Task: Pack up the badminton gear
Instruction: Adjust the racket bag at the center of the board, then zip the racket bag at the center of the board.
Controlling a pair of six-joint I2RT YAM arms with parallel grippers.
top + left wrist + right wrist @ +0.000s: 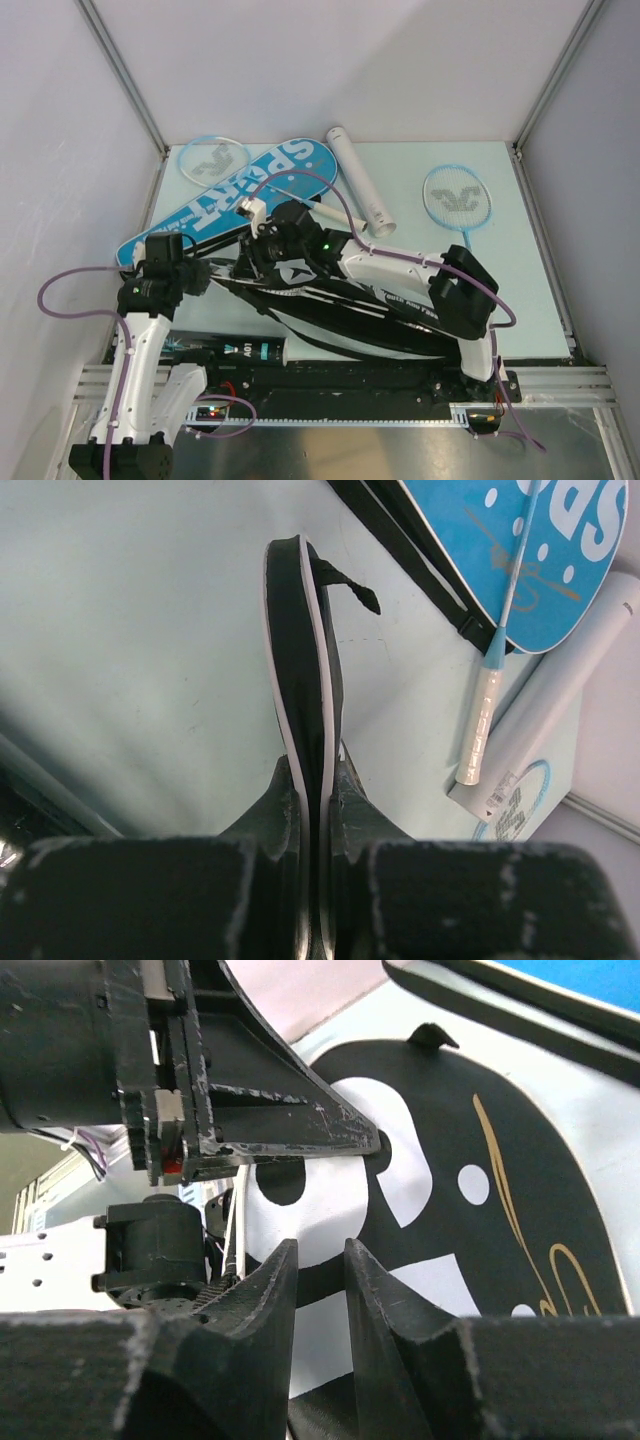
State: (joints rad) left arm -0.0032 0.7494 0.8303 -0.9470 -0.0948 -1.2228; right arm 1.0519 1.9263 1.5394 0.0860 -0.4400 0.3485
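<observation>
Packing looks barely begun. The left gripper (322, 810) pinches the rim of the black cover (335, 322), lower centre of the top view. The right gripper (318, 1290) hangs over that cover with its jaws slightly parted and nothing between them. Whether anything is inside cannot be told.

Two rackets lie loose, one at right (455, 200) and one upper left (212, 158). There are two covers, counting the blue cover (235, 195). There are also two tubes, a white tube (360, 180) and a black tube (230, 349). No shuttlecocks show.

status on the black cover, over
Status: left end effector shut on black cover edge; right end effector narrowly open over it; racket, white tube still out.
</observation>
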